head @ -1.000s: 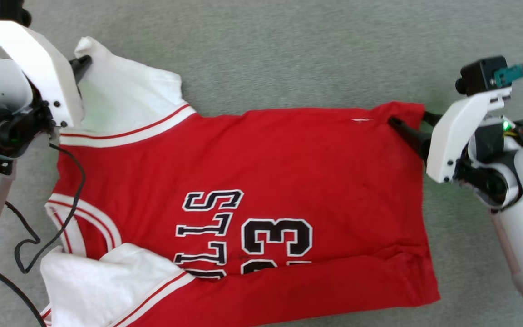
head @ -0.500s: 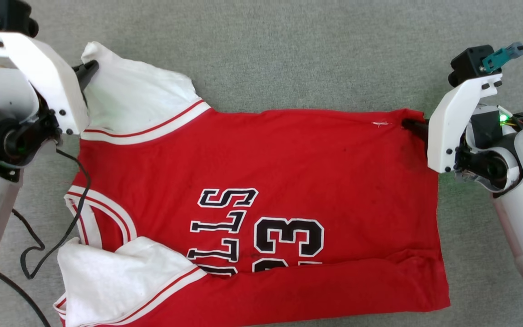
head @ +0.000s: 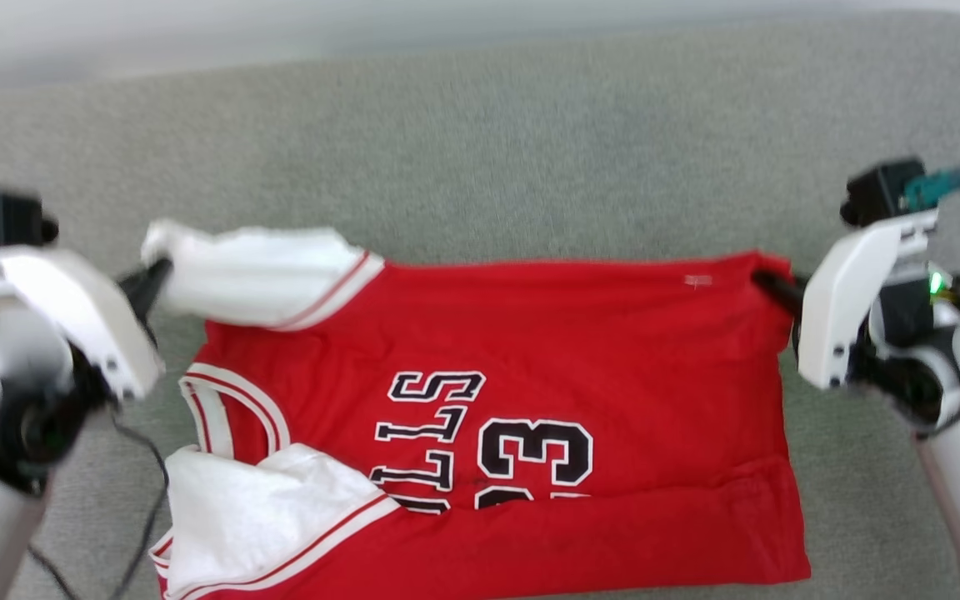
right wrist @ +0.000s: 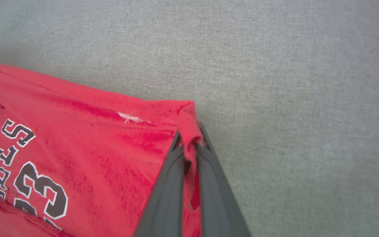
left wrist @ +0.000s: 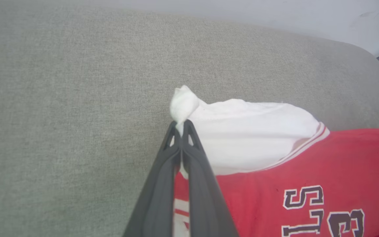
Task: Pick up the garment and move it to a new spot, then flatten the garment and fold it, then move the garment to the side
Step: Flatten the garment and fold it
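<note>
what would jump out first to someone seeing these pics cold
The red garment with its black 23 catches the eye first, spread across the grey fabric surface. It is pinched at both ends of its far edge. The left gripper has its jaws shut on the tip of a white sleeve, and the right gripper has its jaws shut on the red hem corner.

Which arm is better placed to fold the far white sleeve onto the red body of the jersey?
Probably the left. The left gripper is shut on the tip of that sleeve; the right gripper pinches the red hem corner of the garment at the opposite end.
</note>
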Robot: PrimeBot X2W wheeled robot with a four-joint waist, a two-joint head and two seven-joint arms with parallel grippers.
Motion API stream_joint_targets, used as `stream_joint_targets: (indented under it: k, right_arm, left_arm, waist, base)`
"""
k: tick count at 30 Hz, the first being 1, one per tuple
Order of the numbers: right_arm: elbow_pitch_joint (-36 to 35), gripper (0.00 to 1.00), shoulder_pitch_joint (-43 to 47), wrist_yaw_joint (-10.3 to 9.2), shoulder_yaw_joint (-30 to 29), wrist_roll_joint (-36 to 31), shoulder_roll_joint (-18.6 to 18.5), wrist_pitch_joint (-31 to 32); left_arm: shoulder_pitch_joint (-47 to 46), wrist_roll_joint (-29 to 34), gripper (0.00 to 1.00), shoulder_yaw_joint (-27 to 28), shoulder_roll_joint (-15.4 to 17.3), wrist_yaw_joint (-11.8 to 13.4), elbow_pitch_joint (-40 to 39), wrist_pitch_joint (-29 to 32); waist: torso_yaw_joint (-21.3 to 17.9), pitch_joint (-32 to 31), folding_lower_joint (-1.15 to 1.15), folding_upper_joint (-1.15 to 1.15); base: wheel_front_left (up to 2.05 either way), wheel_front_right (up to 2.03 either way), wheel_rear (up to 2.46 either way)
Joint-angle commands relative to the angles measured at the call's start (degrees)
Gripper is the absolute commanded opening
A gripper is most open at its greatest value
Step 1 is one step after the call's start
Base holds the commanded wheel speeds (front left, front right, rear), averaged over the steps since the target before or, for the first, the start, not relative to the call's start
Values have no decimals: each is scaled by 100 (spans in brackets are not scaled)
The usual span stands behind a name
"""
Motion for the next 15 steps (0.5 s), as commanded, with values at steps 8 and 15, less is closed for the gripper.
stream_joint_targets:
  k: [8,15]
  right_arm:
    - [-411,0,1321,-2,-231,67,87,-218]
    - [-531,0,2149,-2,-481,107,168,-480]
  left_arm:
    - [1881,-353,0,239,-22,418,-619,-625]
    - [3076,-637,0,250,-178,636,-892,-840]
  waist:
    - [125,-723,0,0]
    - [129,-911,0,0]
  base:
    - [0,0,0]
    - [0,0,0]
